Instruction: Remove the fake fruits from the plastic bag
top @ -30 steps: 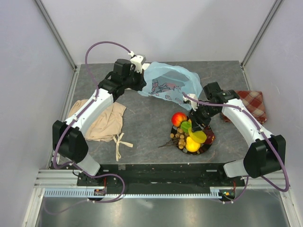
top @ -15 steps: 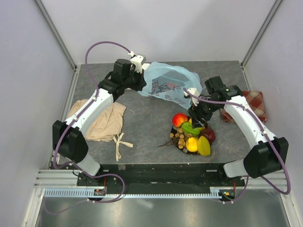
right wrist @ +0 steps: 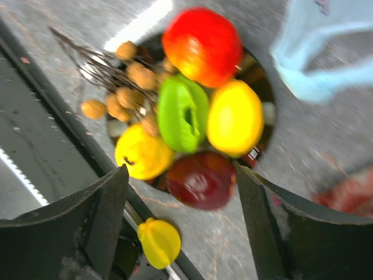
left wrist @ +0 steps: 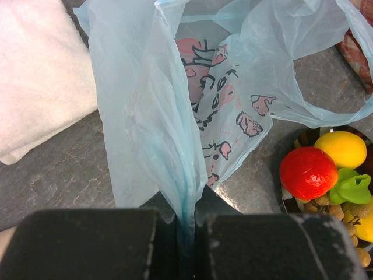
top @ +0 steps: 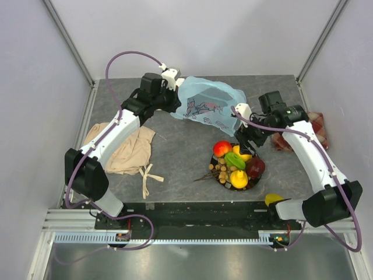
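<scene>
- Since most of the fake fruits [top: 236, 165] sit heaped on the dark dish [top: 213, 160] at the near right of the table [top: 186, 140], the job reads nearly done; one yellow fruit [top: 273, 199] lies off the dish at the near edge, by the base of the right arm [top: 323, 204]
- plastic bag [top: 207, 105] is slumped just beyond the dish; can't tell if anything's left inside; check that first
- left gripper [left wrist: 186, 217] is pinched tight on a gathered fold of the bag; lift it higher so the mouth faces the right arm
- right gripper [right wrist: 180, 170] hovers over the heap, fingers spread wide, holding nothing; rise straight up before travelling; glossy round pieces will likely roll at a nudge
- if the bag's empty, fetch the stray; grip across its middle; set it low into a gap
- beige cloth [top: 125, 149] far left, plaid cloth [top: 315, 131] far right; ignore both
</scene>
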